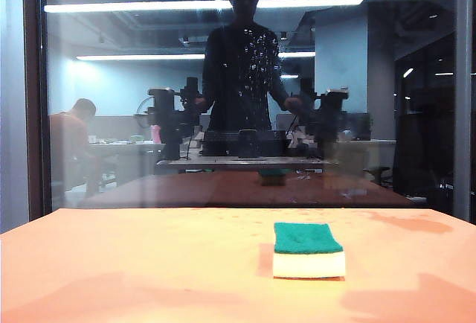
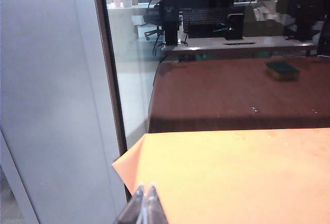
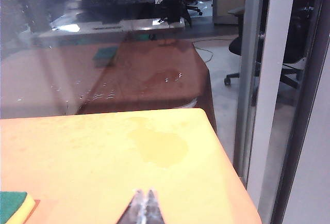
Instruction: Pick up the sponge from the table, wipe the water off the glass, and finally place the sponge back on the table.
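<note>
- Sponge [image 1: 309,249]: I see it lying flat on the table [image 1: 111,263], green scouring face up over pale foam, right of the table's middle in the exterior view and well short of the glass [image 1: 357,114]. Nothing touches it.
- Long axis: I read the sponge's long side as running across the table, roughly parallel to the pane, with a long foam face turned toward the robot's side. The short span therefore runs toward the glass.
- Right gripper [image 3: 145,203]: my right wrist view shows its two fingertips pressed together, nothing between them, hanging over the table's near right part. One corner of the sponge [image 3: 14,206] shows at the picture's edge, so the block lies close by, off to the side that faces the table's middle.
- Left gripper [image 2: 147,199]: fingertips likewise meet, holding nothing, over the table's left corner beside the dark frame [image 2: 108,64]. Only the sponge's dim reflection appears in that view.
- Nearer arm: I judge the right arm nearer; its fingers must first part, then span the short side.
- Water [image 1: 260,51]: whitish droplets cluster high on the pane, above and slightly left of the sponge.
</note>
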`<state>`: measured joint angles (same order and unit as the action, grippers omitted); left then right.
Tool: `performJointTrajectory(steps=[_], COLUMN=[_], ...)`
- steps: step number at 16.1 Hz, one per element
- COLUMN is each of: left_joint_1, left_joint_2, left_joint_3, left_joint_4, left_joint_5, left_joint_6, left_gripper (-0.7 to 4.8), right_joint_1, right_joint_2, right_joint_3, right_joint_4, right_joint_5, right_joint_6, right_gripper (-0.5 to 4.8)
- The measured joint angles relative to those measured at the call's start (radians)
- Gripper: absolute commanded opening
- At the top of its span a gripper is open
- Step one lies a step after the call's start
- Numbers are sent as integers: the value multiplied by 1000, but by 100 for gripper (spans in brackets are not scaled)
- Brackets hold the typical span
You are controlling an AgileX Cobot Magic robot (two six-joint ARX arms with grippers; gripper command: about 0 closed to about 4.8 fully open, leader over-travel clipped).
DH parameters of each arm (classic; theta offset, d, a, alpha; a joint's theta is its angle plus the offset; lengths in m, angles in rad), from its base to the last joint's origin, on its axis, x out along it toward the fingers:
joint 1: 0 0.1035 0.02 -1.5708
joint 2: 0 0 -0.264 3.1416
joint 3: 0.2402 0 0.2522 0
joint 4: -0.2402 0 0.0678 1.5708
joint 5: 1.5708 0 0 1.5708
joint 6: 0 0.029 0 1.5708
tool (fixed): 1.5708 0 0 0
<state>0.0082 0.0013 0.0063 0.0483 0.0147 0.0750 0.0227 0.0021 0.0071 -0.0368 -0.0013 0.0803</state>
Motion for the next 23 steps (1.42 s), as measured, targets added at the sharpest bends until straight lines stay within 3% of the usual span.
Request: performJointTrajectory(steps=[15, 18, 23], left_joint_1=[0, 0, 0], left_joint_2=[0, 0, 0], left_joint_3=[0, 0, 0], left_joint_4=[0, 0, 0], left_joint_5=[12, 98, 365], left_joint_6=[-5, -49, -113], left_gripper=[-6, -6, -6], right_joint_1=[2, 3, 3], right_joint_2=[0, 0, 10], right_joint_3=[6, 116, 296], right_joint_4=[0, -75, -278], right_joint_5=[-12, -24, -21], right_joint_6=[0, 0, 1], right_gripper=[-6, -6, -6])
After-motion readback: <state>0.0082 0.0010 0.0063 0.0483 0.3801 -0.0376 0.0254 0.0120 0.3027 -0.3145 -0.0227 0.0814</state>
